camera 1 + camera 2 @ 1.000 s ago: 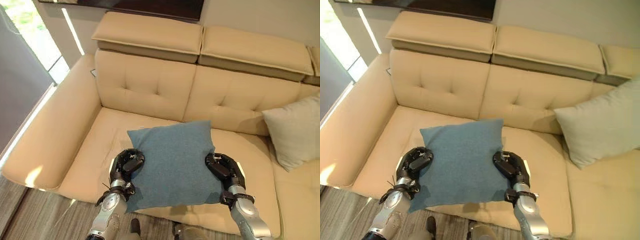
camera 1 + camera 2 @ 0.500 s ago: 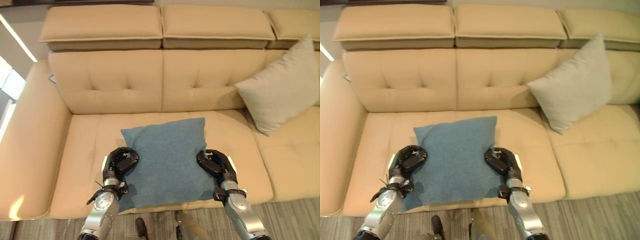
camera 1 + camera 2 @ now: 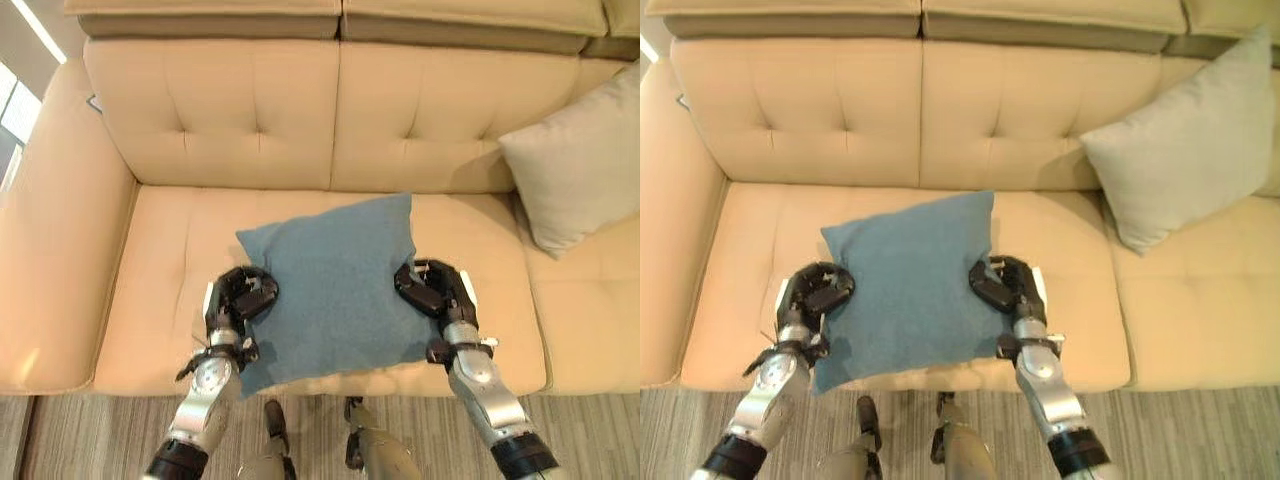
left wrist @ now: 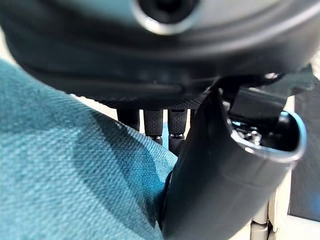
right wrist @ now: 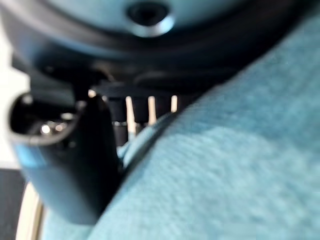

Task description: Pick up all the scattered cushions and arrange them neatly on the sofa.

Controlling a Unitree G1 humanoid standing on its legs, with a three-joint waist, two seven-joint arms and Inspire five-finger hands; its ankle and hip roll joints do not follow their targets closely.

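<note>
Clearly both hands clamp the blue cushion [image 3: 335, 285] at frame centre, left hand [image 3: 243, 299] and right hand [image 3: 432, 288] curled on opposite edges, likely keeping it level. It hangs over the sofa [image 3: 210, 130] seat; a grey cushion [image 3: 575, 170] leans upper right.

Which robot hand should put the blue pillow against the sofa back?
Neither alone. The left hand and right hand each grip one side of the square blue fabric cushion, so both are equally placed to push it to the beige sofa's backrest.
</note>
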